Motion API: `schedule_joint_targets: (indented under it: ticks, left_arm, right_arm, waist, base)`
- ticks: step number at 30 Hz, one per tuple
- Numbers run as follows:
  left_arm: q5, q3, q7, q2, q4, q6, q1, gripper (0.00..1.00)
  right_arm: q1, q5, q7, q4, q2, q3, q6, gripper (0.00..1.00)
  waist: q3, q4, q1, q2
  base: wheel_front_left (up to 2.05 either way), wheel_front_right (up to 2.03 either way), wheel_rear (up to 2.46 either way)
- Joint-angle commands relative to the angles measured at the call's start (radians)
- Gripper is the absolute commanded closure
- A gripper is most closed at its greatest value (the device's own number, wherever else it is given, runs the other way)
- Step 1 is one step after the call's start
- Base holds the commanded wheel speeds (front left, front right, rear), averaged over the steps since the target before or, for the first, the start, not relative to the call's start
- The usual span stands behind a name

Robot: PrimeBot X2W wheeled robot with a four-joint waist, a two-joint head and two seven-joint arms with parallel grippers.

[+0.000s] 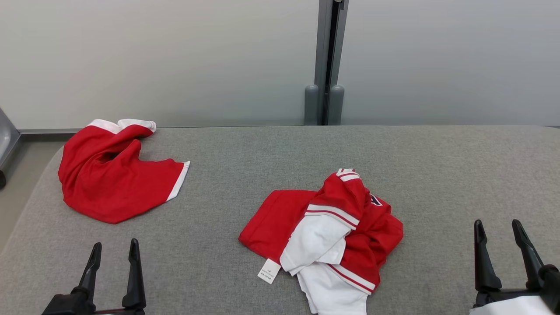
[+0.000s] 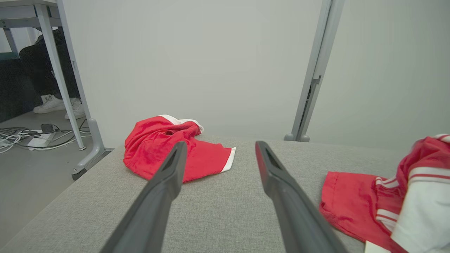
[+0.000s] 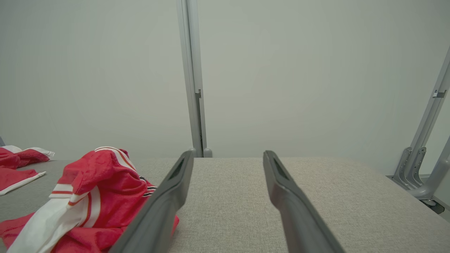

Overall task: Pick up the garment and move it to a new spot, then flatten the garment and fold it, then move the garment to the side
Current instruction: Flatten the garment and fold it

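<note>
Two pincers, both open and holding nothing: left pincer point(image 1: 115, 243) low at the near-left edge of the desk point(image 1: 262, 153), right pincer point(image 1: 497, 223) at near right. Between them, touching neither, a crumpled red-and-white garment point(image 1: 326, 238) lying on the grey desk, white label point(image 1: 268, 271) poking out at its near-left edge. Well apart at far left, a rumpled red garment point(image 1: 109, 179) with white trim.

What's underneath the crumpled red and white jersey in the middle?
A flat red layer with a white tag sticks out leftward; whatever else lies beneath the jersey is covered.
</note>
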Motion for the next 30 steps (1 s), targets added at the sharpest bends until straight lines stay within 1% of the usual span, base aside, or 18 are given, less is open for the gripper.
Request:
schedule_joint_targets:
  ticks: [1,8,12,15,18,24,25,26,28,30]
  left_arm:
    - [0.01,0.008,0.0,-0.002,0.003,-0.009,-0.009,0.0]
    - [0.029,0.029,-0.001,-0.015,0.012,-0.025,-0.012,0.0]
    - [0.037,-0.006,-0.001,-0.019,0.024,-0.044,-0.033,0.0]
    - [0.046,-0.072,-0.001,-0.021,0.025,-0.058,-0.069,0.0]
    - [0.042,-0.163,0.002,-0.021,0.052,-0.069,-0.116,0.0]
    - [-0.014,-0.373,0.079,-0.021,0.121,-0.082,-0.211,0.0]
    - [-0.014,-0.373,0.079,-0.021,0.121,-0.082,-0.211,0.0]
    - [-0.041,-0.439,0.102,-0.02,0.159,-0.084,-0.241,0.0]
    - [-0.03,-0.494,0.118,-0.02,0.211,-0.086,-0.264,0.0]
    - [-0.038,-0.527,0.126,-0.02,0.263,-0.084,-0.282,0.0]
  right_arm:
    - [-0.004,0.004,-0.001,0.003,-0.006,0.001,0.002,0.0]
    - [-0.015,0.001,0.0,0.001,-0.006,0.017,0.002,0.0]
    - [-0.022,-0.004,0.0,0.0,-0.006,0.033,0.002,0.0]
    - [-0.032,-0.006,-0.001,-0.006,-0.006,0.047,0.002,0.0]
    - [-0.038,-0.008,0.0,-0.014,-0.006,0.063,0.002,0.0]
    - [-0.056,-0.001,0.0,-0.028,-0.006,0.09,0.002,0.0]
    - [-0.056,-0.001,0.0,-0.028,-0.006,0.09,0.002,0.0]
    - [-0.064,0.003,-0.001,-0.031,-0.006,0.097,0.002,0.0]
    - [-0.072,0.004,0.0,-0.031,-0.006,0.106,0.002,0.0]
    - [-0.081,0.007,0.0,-0.029,-0.006,0.115,0.002,0.0]
  waist:
    - [0.0,-0.004,0.0,0.0]
    - [0.001,-0.02,0.0,0.0]
    - [0.005,-0.038,0.0,0.0]
    - [0.013,-0.055,0.0,0.0]
    - [0.023,-0.076,0.0,0.0]
    - [0.058,-0.124,0.0,0.0]
    - [0.058,-0.124,0.0,0.0]
    - [0.073,-0.139,0.0,0.0]
    - [0.086,-0.157,0.0,0.0]
    - [0.095,-0.175,0.0,0.0]
  base:
    - [0.0,0.0,0.0]
    - [0.0,0.0,0.0]
    - [0.0,0.0,0.0]
    - [0.0,0.0,0.0]
    - [0.0,0.0,0.0]
    - [0.0,0.0,0.0]
    - [0.0,0.0,0.0]
    - [0.0,0.0,0.0]
    - [0.0,0.0,0.0]
    - [0.0,0.0,0.0]
